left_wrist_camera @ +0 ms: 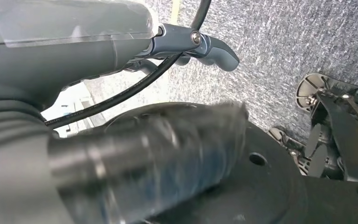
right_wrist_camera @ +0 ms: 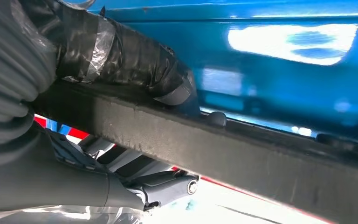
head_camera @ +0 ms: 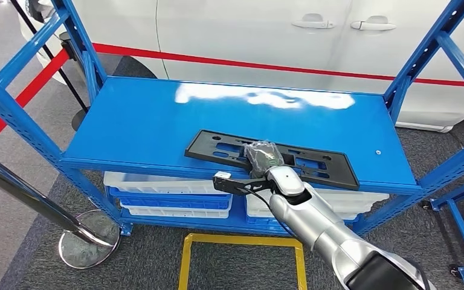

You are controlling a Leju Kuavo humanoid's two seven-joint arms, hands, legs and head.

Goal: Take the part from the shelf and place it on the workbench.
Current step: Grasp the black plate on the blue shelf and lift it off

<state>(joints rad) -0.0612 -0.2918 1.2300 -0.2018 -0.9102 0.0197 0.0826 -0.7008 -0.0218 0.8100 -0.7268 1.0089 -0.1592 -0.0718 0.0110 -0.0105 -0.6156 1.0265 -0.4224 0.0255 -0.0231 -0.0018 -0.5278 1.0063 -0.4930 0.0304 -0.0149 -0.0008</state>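
The right arm (head_camera: 320,223) is reaching forward from the lower right, and the right hand (head_camera: 264,158) is resting on the near edge of the part (head_camera: 326,169), a long flat black plastic panel with cut-out slots. From the right wrist, the taped thumb (right_wrist_camera: 121,60) is lying beneath the panel's edge (right_wrist_camera: 242,154) while the grey fingers (right_wrist_camera: 168,186) are curling over the top of it, so the hand is pinching the part between them. The part is lying flat on the blue shelf (head_camera: 133,121), stretching out to either side of the hand, more of it to the hand's right.

Below the hand, white and blue bins (head_camera: 169,196) are sitting on the lower level of the rack. Nearer than the hand, a yellow outline (head_camera: 241,241) is marking the grey carpet. Far to the hand's left, a chrome post base (head_camera: 89,240) is standing on the floor. Beyond the hand, past the shelf, a white car (head_camera: 248,30) is standing behind a red barrier belt.

From the left wrist, the left hand (left_wrist_camera: 205,46) is hanging over the carpet; I cannot tell whether its fingers are spread or curled.
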